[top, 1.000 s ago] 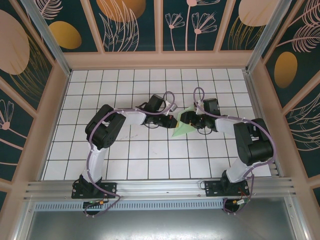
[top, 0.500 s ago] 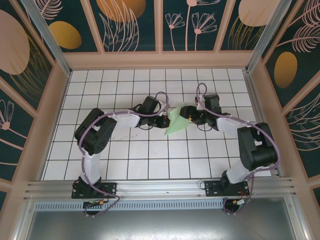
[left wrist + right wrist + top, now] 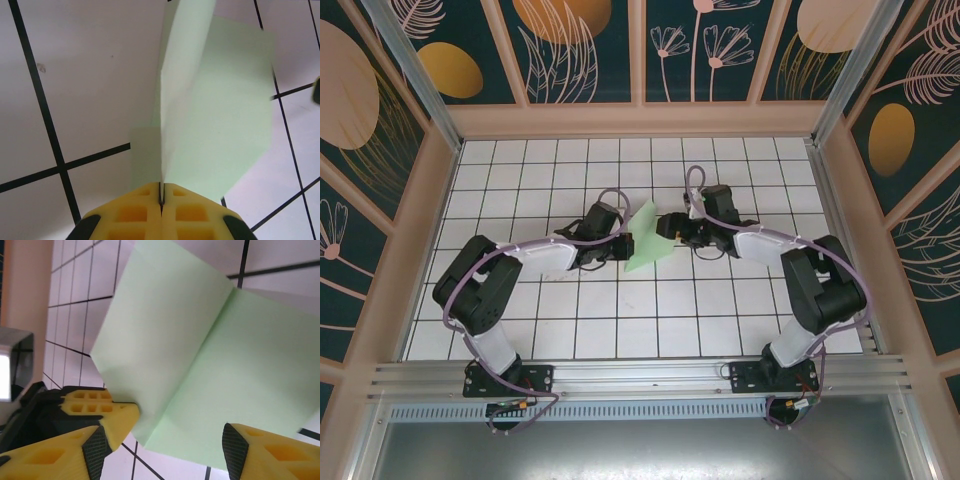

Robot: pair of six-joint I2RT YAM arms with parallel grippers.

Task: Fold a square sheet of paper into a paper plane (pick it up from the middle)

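Roughly halfway at best, by the look of it. The square sheet of paper (image 3: 645,238) is pinched at its edge by the left hand (image 3: 161,191), which is clamped shut on it. It's held around the middle of the tabletop (image 3: 520,330), a touch toward 12 o'clock. The right hand (image 3: 167,442) is spread apart at the sheet's 3 o'clock side, nothing gripped. Only a centre fold can be made out, so nose and wings look undone. White gridded tiles are boxed in by teal floral walls (image 3: 580,50).

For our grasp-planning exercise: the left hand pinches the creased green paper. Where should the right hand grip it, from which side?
Probably the green paper by its free edge, from the right: that edge faces the open right hand, opposite the left hand.
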